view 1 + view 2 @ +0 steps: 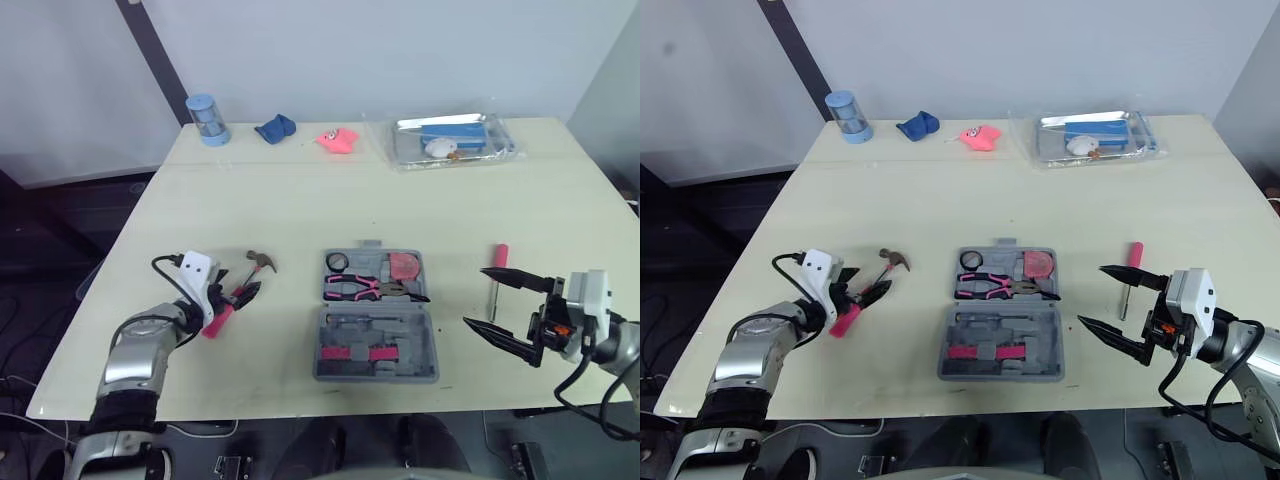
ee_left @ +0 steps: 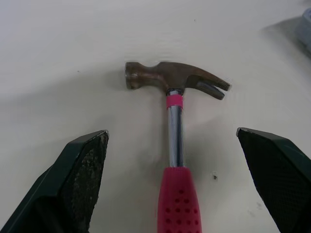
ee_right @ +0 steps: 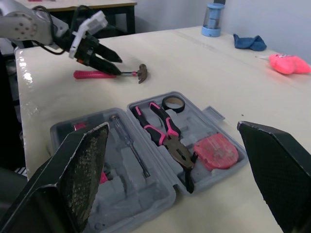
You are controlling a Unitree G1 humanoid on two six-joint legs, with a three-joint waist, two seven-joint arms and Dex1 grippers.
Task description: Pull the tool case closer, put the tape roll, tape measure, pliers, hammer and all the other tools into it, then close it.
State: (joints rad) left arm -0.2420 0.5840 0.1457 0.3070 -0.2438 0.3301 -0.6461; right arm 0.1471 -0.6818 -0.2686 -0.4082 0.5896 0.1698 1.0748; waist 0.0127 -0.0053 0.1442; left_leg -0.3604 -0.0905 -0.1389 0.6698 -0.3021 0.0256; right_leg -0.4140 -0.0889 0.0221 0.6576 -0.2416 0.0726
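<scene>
Two sets of fingers, both spread wide, holding nothing. Right gripper (image 1: 475,296) hovers just right of the open tool case (image 1: 376,314), which sits near the front edge of the surface (image 1: 300,200). Left gripper (image 1: 248,283) straddles the hammer (image 1: 262,263) handle left of the case, no contact. Case's far half holds pliers (image 1: 370,289), tape roll (image 1: 337,262) and tape measure (image 1: 404,265). Screwdriver (image 1: 500,253) lies loose right of the case. Far edge: blue cup (image 1: 207,120), clear tray (image 1: 455,140).
</scene>
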